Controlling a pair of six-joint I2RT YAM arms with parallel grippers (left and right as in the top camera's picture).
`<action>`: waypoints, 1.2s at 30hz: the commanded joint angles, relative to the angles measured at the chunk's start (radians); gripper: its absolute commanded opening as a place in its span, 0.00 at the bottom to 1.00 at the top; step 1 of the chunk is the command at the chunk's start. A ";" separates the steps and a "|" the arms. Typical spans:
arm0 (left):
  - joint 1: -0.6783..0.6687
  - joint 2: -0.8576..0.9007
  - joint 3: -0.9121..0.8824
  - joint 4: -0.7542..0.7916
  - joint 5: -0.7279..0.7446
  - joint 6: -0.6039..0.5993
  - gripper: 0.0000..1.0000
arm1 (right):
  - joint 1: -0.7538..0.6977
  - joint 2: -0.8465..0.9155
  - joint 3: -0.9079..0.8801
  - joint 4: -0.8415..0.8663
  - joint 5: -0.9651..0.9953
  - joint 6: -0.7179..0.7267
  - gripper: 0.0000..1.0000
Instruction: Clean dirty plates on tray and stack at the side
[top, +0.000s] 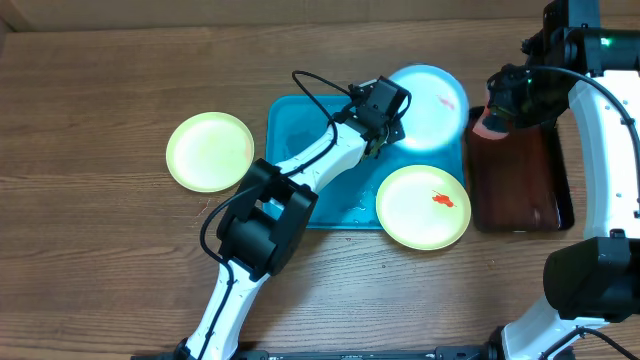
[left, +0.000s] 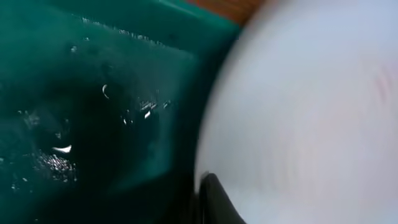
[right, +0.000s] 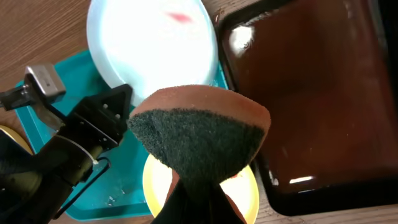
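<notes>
Left gripper (top: 383, 138): pressed together on the near rim of the light blue plate (top: 430, 100); in its wrist view one dark finger (left: 214, 199) lies against the plate's edge.
Light blue plate: round, smooth plastic with a paler centre and a thin red smear (right: 180, 17). It lies just beyond the left gripper, at the far right corner of the teal tray (top: 285, 130), its far edge overhanging the rim.
Teal tray: rectangular glossy plastic with rounded corners and a raised rim, directly under the left gripper. Its floor is wet, with scattered water drops (left: 56, 162).
Smeared yellow-green plate (top: 405, 215): round and pale with a bright red blot, on the near side of the left gripper. It overlaps the tray's near right corner and partly rests on the bench (top: 100, 260).
Plain yellow-green plate (top: 210, 151): round, no smear to be seen, on the bench well to the left of the left gripper, outside the tray.
Right gripper (right: 198, 199): pinching a sponge (right: 199, 137), which is squeezed narrow at the fingers and fans out below.
Sponge: orange-red foam faced with a coarse dark green scouring pad.
Dark red-brown tray (top: 520, 185): smaller, rectangular and shiny with a black rim, below the right gripper and beside the teal tray.
</notes>
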 joint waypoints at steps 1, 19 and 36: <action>0.000 0.024 0.019 -0.029 -0.069 0.006 0.04 | 0.003 -0.003 0.008 0.002 0.010 -0.004 0.04; 0.154 -0.101 0.019 -0.248 -0.160 0.277 0.04 | 0.008 -0.003 0.008 0.004 0.009 -0.008 0.04; 0.227 -0.213 0.019 -0.718 -0.196 0.737 0.04 | 0.227 -0.001 -0.121 0.184 -0.007 0.027 0.04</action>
